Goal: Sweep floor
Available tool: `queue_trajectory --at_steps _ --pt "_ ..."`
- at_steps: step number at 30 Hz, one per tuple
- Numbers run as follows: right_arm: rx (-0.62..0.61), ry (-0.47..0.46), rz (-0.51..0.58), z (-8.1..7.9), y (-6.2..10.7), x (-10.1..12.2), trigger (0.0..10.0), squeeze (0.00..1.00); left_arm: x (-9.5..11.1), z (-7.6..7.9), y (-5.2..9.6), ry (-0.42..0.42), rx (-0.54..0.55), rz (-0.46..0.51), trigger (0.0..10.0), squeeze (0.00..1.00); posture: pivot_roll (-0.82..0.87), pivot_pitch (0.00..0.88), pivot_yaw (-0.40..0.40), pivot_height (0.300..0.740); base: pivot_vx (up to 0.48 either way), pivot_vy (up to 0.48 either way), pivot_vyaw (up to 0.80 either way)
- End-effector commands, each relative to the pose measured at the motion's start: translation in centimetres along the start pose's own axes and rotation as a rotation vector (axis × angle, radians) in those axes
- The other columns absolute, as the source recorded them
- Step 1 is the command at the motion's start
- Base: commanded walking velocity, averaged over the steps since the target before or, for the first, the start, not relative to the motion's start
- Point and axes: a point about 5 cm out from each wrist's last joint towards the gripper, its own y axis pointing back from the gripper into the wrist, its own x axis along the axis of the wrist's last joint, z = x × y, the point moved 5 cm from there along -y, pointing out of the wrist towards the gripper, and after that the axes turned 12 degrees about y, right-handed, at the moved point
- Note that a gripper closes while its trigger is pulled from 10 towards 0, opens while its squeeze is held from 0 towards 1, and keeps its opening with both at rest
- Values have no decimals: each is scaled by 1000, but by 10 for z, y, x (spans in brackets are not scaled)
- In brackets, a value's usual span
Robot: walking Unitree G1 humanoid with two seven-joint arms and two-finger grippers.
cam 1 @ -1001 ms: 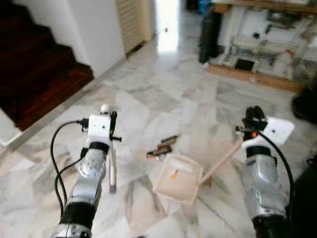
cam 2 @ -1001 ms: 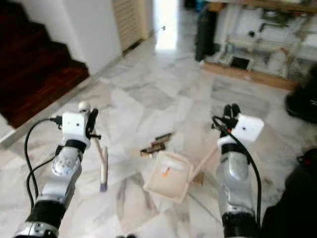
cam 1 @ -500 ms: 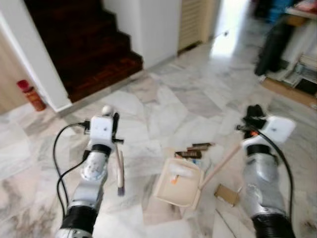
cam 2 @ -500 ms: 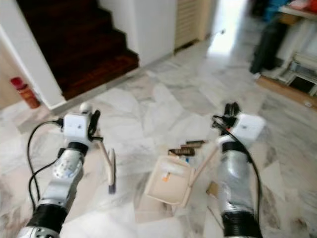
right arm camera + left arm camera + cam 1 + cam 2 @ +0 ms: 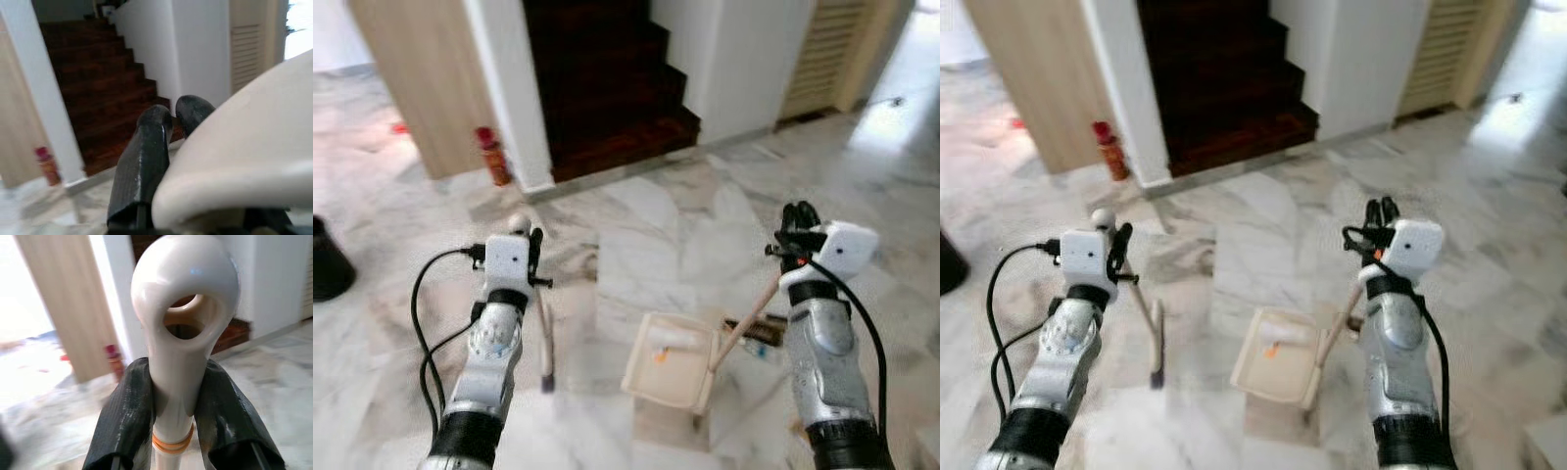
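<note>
**Brush and dustpan in hand, debris low and right**

Across the lower frame runs the marble floor (image 5: 646,225), with a dark stair (image 5: 607,88) at upper centre and a small red canister (image 5: 490,157) standing beside the white pillar at its foot. I judge the task partly done: the pan carries some scraps, and a few dark bits (image 5: 759,333) lie on the floor just right of it, at lower right of centre.

My left end effector (image 5: 534,257) sits at left centre, its two black fingers (image 5: 122,421) clamped on the pale brush handle (image 5: 183,308) just below the hanging loop. The brush (image 5: 546,338) hangs down from it, bristles low toward the floor, well left of the pan. My right end effector (image 5: 793,227) is at right centre, fingers closed on the dustpan's long handle (image 5: 749,318), which slants down and left to the cream dustpan (image 5: 674,360) at lower centre.

To do this step well, I would set the pan's lip flat on the floor facing the dark bits, carry the brush across past the pan, and draw short strokes toward the lip, keeping the bristles in contact. The debris lies below and slightly left of the right end effector, and far right of the brush, so the left arm has the longer reach.
</note>
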Motion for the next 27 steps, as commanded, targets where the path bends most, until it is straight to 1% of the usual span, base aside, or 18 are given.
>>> queue_trajectory --at_steps 1,7,11,22,27 --pt "-13 -13 61 4 -3 17 10000 0 17 4 -3 -6 -18 62 10000 0 -114 0 7 740 0 0 781" --pt "-7 -14 56 2 -3 16 10000 0 15 1 1 -10 -17 51 10000 0 -106 0 7 740 0 0 781" --pt "-4 -18 54 1 -3 15 10000 0 16 1 1 -10 -13 50 10000 0 -106 0 8 740 0 0 781" --pt "1 -20 53 -1 -3 16 10000 0 16 4 0 2 -26 44 10000 0 -105 0 8 740 0 0 781" --pt "9 -24 51 -3 -2 15 10000 0 11 9 2 8 -52 20 10000 0 -103 0 8 740 0 0 780"
